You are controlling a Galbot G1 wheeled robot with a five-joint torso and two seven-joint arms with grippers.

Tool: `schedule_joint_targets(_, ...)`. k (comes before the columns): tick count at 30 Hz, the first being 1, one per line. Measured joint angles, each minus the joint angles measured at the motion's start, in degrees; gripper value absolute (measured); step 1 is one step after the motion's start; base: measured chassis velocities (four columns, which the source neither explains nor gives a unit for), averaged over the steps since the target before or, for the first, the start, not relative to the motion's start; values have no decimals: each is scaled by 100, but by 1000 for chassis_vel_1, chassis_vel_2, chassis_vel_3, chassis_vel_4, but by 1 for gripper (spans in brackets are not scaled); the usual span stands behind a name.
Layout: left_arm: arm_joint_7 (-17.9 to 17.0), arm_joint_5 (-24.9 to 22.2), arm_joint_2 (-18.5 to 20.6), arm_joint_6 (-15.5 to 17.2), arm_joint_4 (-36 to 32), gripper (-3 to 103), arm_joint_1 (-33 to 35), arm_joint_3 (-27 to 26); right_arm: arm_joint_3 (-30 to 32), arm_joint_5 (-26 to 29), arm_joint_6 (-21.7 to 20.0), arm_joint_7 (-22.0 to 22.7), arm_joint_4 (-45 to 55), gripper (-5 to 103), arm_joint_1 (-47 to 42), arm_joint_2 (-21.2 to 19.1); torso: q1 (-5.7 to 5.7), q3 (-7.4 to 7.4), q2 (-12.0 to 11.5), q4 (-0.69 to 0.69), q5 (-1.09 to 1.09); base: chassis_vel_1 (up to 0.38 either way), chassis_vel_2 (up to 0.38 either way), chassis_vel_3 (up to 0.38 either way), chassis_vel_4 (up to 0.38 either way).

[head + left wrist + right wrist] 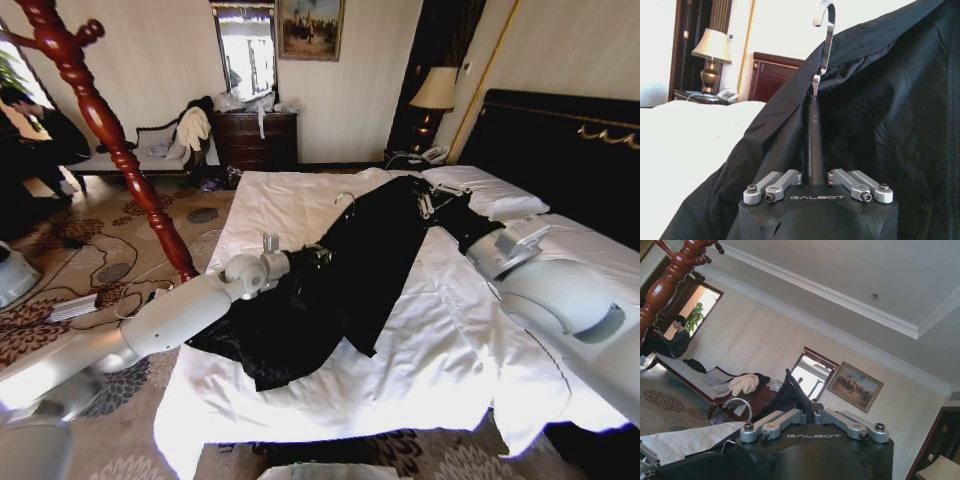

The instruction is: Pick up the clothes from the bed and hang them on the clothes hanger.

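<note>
Item 1: large limp black fabric garment [345, 270], long-sleeved, stretched diagonally over the wide bed with wrinkled white sheets [440, 350]. Its lower part lies bunched on the sheet near the foot; its upper part rises toward the pillows, lifted between the two arms, probably so the shoulders can be drawn over the hanger.

Item 2: black broad-shouldered hanger with thin silver wire hook [824, 45]. The body sits inside the garment, mostly covered; a dark bar of it [814, 145] runs up from the left gripper to the hook, which stands clear above the collar opening. From the head view the hook [346, 197] shows at the garment's top edge.

Item 3: left gripper [815, 177], low over the bed at the garment's middle. Its fingers are closed on the hanger's dark bar, seemingly to steady the hanger while cloth is pulled across it.

Item 4: right gripper [802, 412], above the bed near the pillows, at the garment's upper end. Its fingers pinch a peak of black cloth, holding that end raised and taut.

Item 5: tall reddish-brown turned wooden coat stand [110, 130], on the carpet beside the bed's left edge, well apart from the garment.

Judgement: dressing of the hanger partly done; hanging not yet begun.
</note>
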Motion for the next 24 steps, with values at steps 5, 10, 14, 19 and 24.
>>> schedule_joint_targets(5,52,-52,101,6,-373,15,89,80,-103,-22,-1,0,-76,0,46,45,-1,0,0,3,0,0,0,0,0)
schedule_joint_targets(10,-14,-134,-90,11,-359,15,67,90,-275,-113,-1,-1,-38,0,30,90,0,0,0,-3,0,0,0,0,0)
schedule_joint_targets(14,-24,-205,-202,17,-204,15,-73,133,-383,-182,-12,-9,30,0,-8,110,-1,0,0,0,0,0,0,0,0)
schedule_joint_targets(19,-102,-291,-309,21,-260,15,-82,143,-550,-351,-44,-53,81,0,-62,138,-1,0,0,-2,0,0,0,0,0)
schedule_joint_targets(24,-136,-331,-247,36,-473,15,-73,169,-678,-439,-70,-52,-52,0,30,231,-1,0,0,-1,1,0,0,0,0)
